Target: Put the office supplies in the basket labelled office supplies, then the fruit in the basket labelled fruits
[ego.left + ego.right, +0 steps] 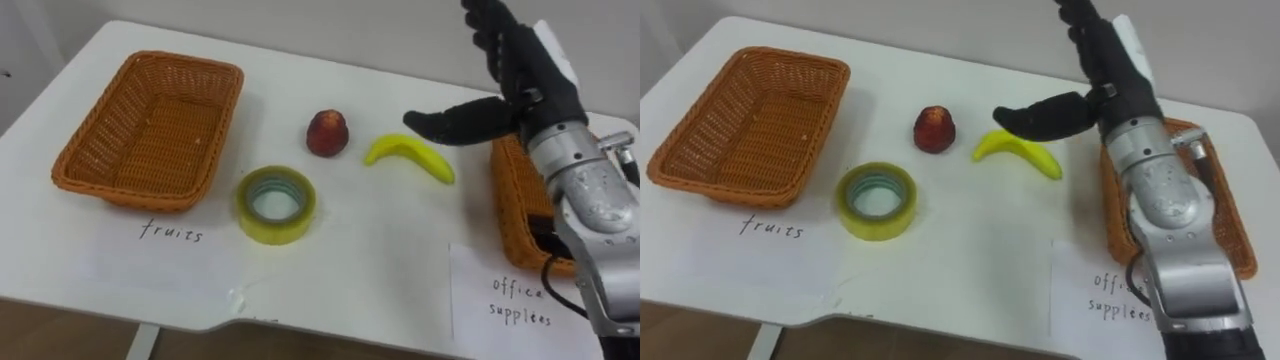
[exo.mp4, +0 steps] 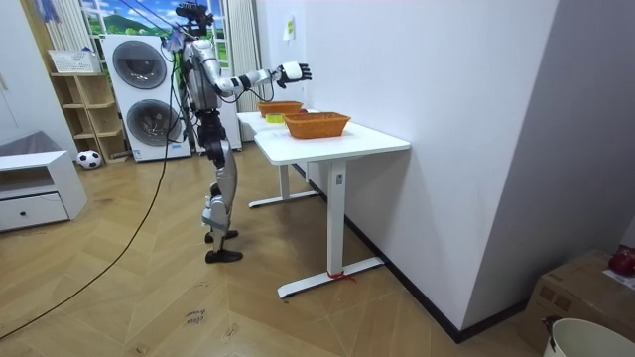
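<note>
On the white table (image 1: pixel 380 250) lie a red apple (image 1: pixel 327 133), a yellow banana (image 1: pixel 409 155) and a roll of yellow tape (image 1: pixel 276 204). An empty wicker basket (image 1: pixel 150 128) stands at the left above a paper label reading fruits. A second wicker basket (image 1: pixel 520 200) stands at the right by an office supplies label, partly hidden by my right arm. My right hand (image 1: pixel 510 80) hangs open above the table, just right of the banana, thumb pointing left over it, holding nothing. In the room view I stand at the table's long side with the right hand (image 2: pixel 291 71) raised over it.
The table's near edge (image 1: pixel 200 318) runs along the bottom of the eye views, with wooden floor below. A white wall lies behind the table. In the room view, washing machines (image 2: pixel 144 94) and a shelf stand behind me.
</note>
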Motion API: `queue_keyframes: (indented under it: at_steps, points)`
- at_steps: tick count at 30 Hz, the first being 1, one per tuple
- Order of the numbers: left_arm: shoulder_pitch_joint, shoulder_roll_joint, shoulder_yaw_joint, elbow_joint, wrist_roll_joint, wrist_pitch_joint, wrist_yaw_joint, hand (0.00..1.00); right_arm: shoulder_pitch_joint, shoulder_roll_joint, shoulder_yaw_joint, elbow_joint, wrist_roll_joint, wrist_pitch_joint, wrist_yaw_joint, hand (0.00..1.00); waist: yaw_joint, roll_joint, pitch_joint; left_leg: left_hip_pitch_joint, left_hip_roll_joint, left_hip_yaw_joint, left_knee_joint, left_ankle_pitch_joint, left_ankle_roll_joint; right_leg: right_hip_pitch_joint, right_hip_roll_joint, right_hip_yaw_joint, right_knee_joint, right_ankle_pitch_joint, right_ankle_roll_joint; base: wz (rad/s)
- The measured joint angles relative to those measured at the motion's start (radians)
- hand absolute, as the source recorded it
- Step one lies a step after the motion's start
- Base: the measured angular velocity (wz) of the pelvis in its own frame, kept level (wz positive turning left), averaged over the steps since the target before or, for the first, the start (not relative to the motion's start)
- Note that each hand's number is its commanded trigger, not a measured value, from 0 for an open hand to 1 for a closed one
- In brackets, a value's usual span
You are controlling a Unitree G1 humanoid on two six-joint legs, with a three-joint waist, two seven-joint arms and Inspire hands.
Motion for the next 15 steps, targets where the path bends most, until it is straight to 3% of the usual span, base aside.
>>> queue_keyframes:
  at_steps: [4,8,15]
  points:
    - [0.007,0.001,-0.029,-0.001,0.001,0.006,0.000,0.00,-0.005,0.015,0.057,0.001,0.002,0.000,-0.003,0.00,0.025,0.001,0.0007,-0.008,-0.001,0.001,0.003,0.000,0.000,-0.005,-0.001,-0.004,0.000,0.000,0.000,0.01]
    - [0.010,-0.002,-0.035,-0.002,0.023,0.022,-0.009,0.00,-0.045,0.063,0.066,0.049,0.008,0.000,-0.008,0.00,0.036,0.002,0.0010,-0.011,-0.001,0.000,0.007,0.000,0.000,-0.006,-0.001,-0.007,-0.001,0.000,0.000,0.00]
    - [0.008,-0.002,-0.037,-0.014,0.024,0.045,-0.009,0.00,-0.047,0.078,0.076,0.065,0.009,0.000,-0.010,0.00,0.045,0.004,0.0006,-0.018,-0.004,-0.018,0.015,0.000,0.000,-0.001,-0.005,-0.031,-0.001,0.000,0.000,0.07]
